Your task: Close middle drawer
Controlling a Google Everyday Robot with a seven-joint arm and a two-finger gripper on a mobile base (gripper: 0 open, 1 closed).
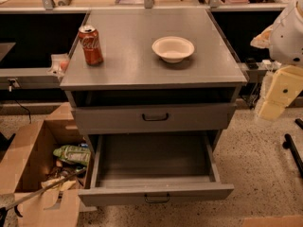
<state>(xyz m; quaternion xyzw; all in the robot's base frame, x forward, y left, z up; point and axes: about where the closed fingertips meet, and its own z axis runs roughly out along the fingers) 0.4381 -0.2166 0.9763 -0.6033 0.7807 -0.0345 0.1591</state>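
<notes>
Right of the open middle drawer [156,193] hangs the claw [276,97], grip state unclear.

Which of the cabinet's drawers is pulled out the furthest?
The middle drawer, lower of the two in view, its grey tray exposed; the drawer above sits nearly shut. The gripper hangs right of the cabinet.

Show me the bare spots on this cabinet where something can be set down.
Cabinet top: free along the front edge and between Coke can and bowl. The tray of the open middle drawer is bare too. Crowded: the cardboard box on the floor at left. The gripper hangs right of the cabinet.
</notes>
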